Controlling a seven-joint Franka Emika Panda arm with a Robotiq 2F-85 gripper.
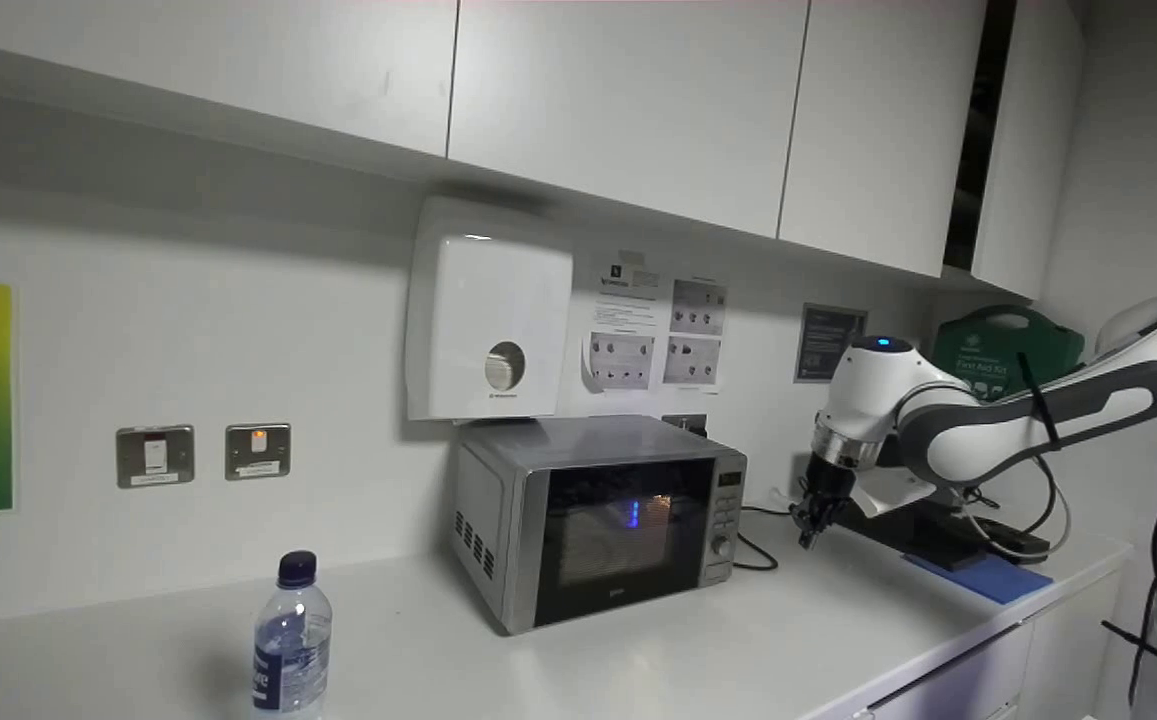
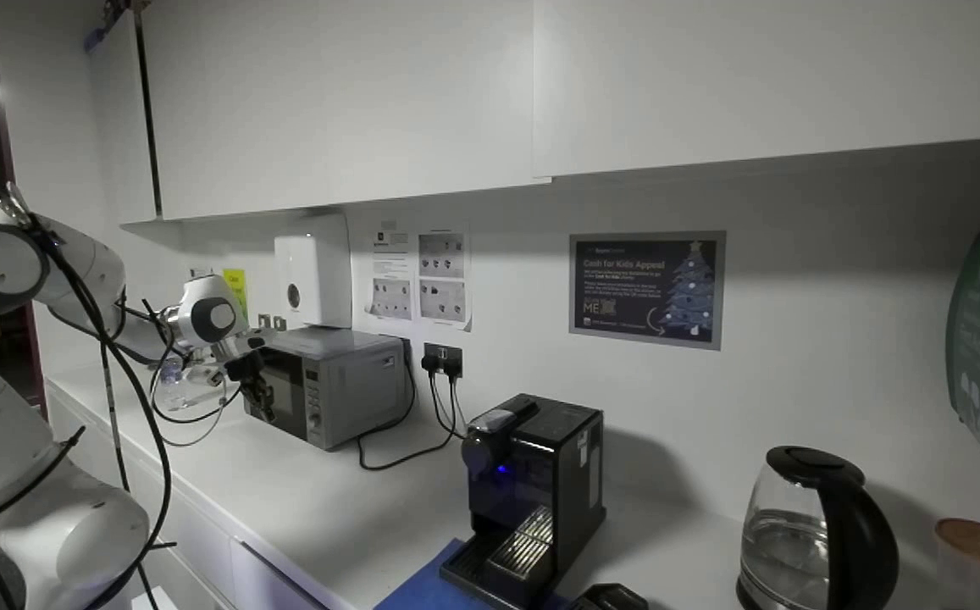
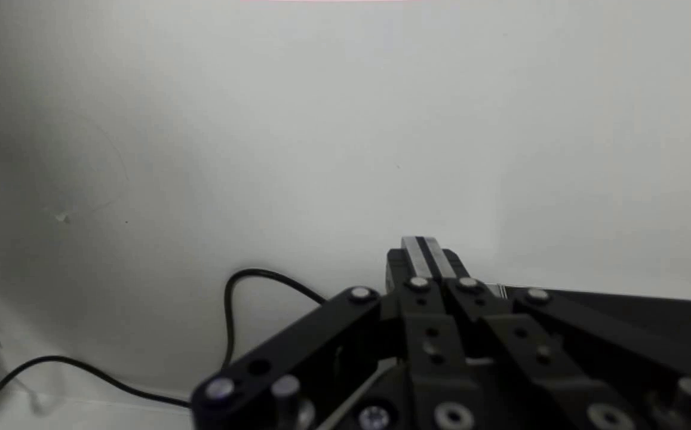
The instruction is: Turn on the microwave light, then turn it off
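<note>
The silver-grey microwave (image 1: 628, 425) stands against the wall on the counter, its dark door window (image 1: 628, 545) closed. A small warm glow and blue dots show in that glass; whether they are reflections I cannot tell. Its control strip (image 1: 723, 525) runs down the right of the front. In an exterior view my gripper (image 1: 806, 541) points downward, apart from the microwave on its right; in an exterior view the gripper (image 2: 268, 413) overlaps the front at the door window. The wrist view shows my gripper (image 3: 421, 239) shut, its pads together, holding nothing; contact is not visible.
Black cables (image 2: 388, 464) lie beside the microwave. A black coffee machine (image 2: 578, 491) on a blue mat and a kettle (image 2: 782, 542) stand farther along the counter. A water bottle (image 1: 290, 640) is at the opposite end. A white dispenser (image 1: 493, 300) and cupboards (image 1: 628, 110) hang above.
</note>
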